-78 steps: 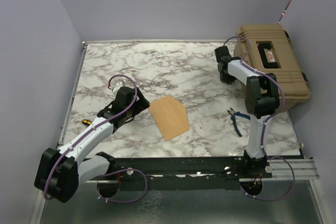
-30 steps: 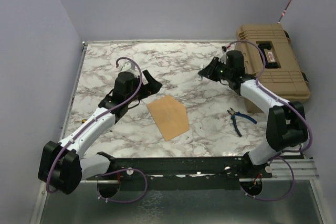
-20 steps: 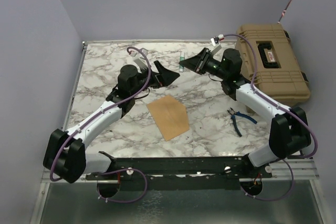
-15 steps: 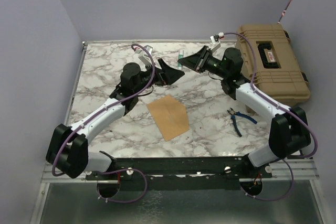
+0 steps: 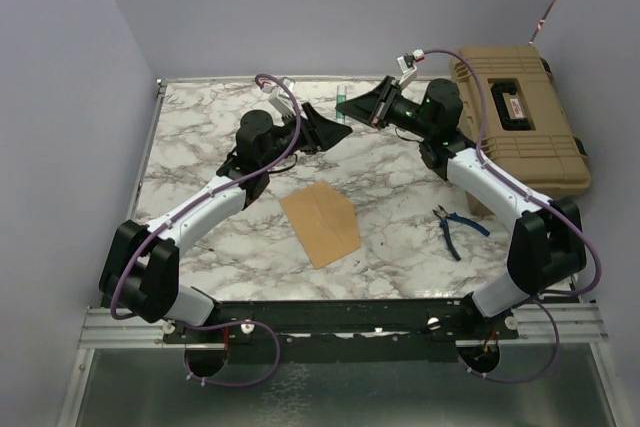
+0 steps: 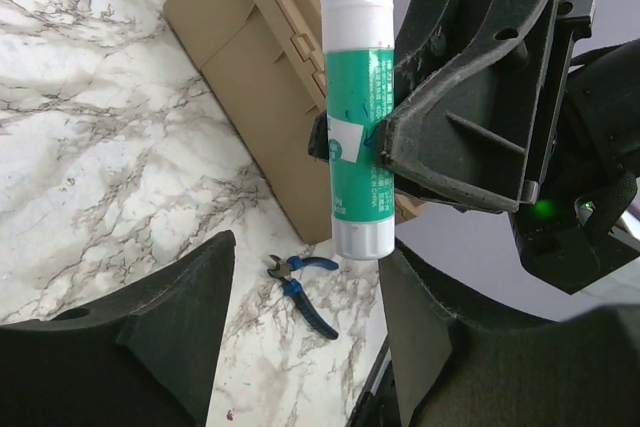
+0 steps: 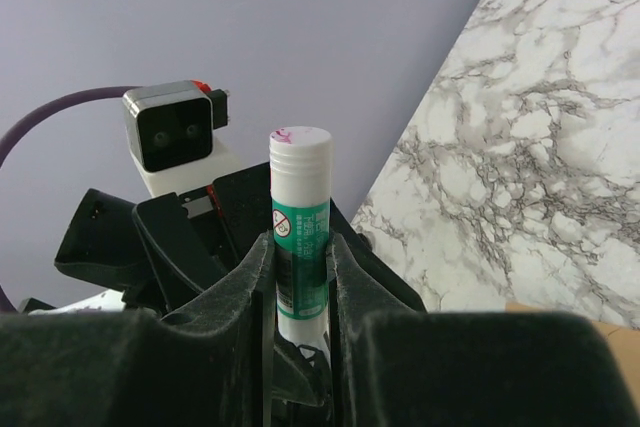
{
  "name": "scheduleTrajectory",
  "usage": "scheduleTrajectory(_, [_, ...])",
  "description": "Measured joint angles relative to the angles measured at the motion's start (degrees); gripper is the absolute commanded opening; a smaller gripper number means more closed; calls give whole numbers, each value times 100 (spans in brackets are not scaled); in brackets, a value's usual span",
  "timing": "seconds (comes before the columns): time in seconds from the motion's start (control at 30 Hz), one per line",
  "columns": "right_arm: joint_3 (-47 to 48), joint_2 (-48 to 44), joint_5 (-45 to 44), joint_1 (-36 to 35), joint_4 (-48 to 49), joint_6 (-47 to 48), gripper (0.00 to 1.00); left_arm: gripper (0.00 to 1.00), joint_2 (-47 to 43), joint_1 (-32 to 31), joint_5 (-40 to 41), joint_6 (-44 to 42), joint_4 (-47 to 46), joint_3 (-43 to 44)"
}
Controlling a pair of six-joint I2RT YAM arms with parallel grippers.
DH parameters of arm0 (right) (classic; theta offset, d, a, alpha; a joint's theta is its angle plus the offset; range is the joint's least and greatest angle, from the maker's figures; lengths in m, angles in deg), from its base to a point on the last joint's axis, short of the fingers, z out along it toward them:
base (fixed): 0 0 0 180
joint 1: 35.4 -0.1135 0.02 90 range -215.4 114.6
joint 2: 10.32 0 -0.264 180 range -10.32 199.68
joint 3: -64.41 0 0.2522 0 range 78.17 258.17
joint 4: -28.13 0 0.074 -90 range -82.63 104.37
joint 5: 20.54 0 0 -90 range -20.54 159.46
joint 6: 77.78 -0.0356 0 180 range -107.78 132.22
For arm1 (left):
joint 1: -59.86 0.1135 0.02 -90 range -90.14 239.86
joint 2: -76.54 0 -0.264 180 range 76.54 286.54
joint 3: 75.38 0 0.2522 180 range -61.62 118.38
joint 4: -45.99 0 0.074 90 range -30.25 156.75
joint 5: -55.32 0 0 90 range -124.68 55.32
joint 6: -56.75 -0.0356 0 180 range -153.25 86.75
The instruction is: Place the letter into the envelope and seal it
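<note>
Both up mid-air: right jaws clamp glue stick (image 6: 357, 117), left jaws wide apart facing it; envelope (image 5: 320, 222) flat on counter (image 5: 200, 127).

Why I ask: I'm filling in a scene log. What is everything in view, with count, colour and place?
envelope: one, orange-brown, flat on the middle of the table, flap point toward the right; no separate letter sheet shows.
glue stick: one, green with a white cap, upright in the air over the far middle of the table.
tool case: one, tan, far right.
pliers: one pair, blue handles, on the table right of the envelope.
table: one, white marble with grey veins.
right gripper: one, black, shut on the glue stick.
left gripper: one, black, open, facing the glue stick.
</note>
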Motion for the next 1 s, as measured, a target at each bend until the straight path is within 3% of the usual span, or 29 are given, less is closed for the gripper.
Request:
scheduleTrajectory(0.13, [83,35,4,0,-151,164,11,71,0,50,-11,2,-13,0])
scheduleTrajectory(0.27, [85,92,9,0,-245,240,11,71,0,125,-11,4,-66,0])
scheduleTrajectory(0.53, [96,173,66,-9,-271,256,11,45,-11,328,-129,146,-323,-4])
scheduleTrajectory(0.83, [240,210,232,-22,-317,201,12,41,146,350,-831,302,-459,138])
scheduleTrajectory(1.0, [240,247,354,-22,-304,61,12,11,229,348,-1056,374,-501,153])
